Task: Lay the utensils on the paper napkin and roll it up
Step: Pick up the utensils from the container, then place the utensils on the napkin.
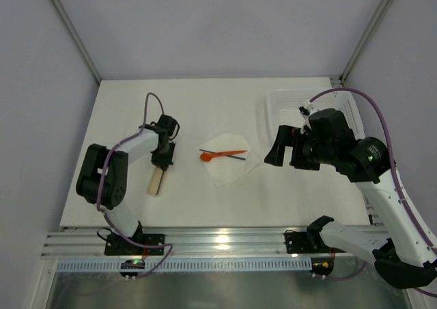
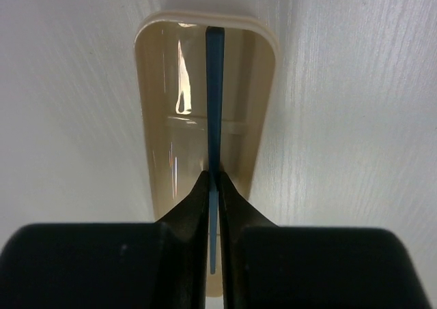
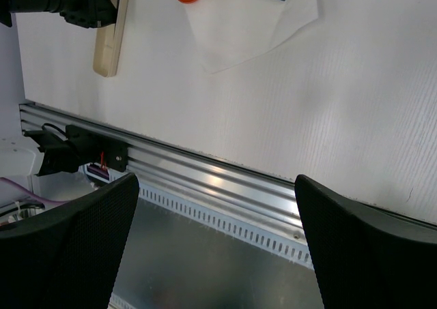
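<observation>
1. One blue stick (image 2: pixel 214 84) is the utensil in hand. It stands on its thin edge along the middle of the beige case (image 2: pixel 164 118). The left gripper (image 2: pixel 214 186) has its fingertips (image 2: pixel 198 203) clenched on it, one pad on either side.
2. Part of the stick runs ahead of the fingers toward the case's rounded far end, and a part nearly as long shows behind the pinch. You hold it near its middle, so I judge neither end will want to droop or swing.
3. Lift straight up out of the case before you travel sideways. The case walls sit close on both sides of the fingers, and a sideways drag could pull the case along.
4. The paper napkin (image 1: pixel 229 164) lies well apart from the left fingers, off toward the right arm. The orange spoon (image 1: pixel 220 155) and a dark stick (image 1: pixel 235 157) already lie on it, touching and crossed at a narrow angle. Lay yours just beside those two in much the same direction, so the roll can catch all three.
5. The right gripper (image 1: pixel 281 151) hangs with its fingers (image 3: pixel 68 254) spread wide and nothing between them, near the napkin's far edge, with the white basket (image 1: pixel 300 104) beyond it. Keep it out of your path until the stick is down.
</observation>
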Tool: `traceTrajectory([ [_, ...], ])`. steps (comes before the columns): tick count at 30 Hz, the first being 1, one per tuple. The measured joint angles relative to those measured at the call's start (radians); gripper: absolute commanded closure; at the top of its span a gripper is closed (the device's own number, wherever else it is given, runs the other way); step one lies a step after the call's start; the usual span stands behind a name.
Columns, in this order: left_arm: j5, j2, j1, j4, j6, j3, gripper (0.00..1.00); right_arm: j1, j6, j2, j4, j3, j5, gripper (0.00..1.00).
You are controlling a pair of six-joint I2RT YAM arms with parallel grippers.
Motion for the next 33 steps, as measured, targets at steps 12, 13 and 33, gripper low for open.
traceTrajectory([
  [12, -0.032, -0.090, 0.002, -0.158, -0.018, 0.125, 1.00, 0.000, 0.000, 0.000, 0.001, 0.000, 0.000, 0.01],
  [13, -0.032, -0.103, 0.001, -0.167, -0.018, 0.142, 1.00, 0.000, -0.001, 0.000, 0.000, 0.000, 0.000, 0.01],
  [33, 0.146, -0.182, -0.421, -0.114, 0.517, 0.269, 1.00, 0.000, -0.001, 0.003, -0.015, 0.074, -0.005, 0.01],
])
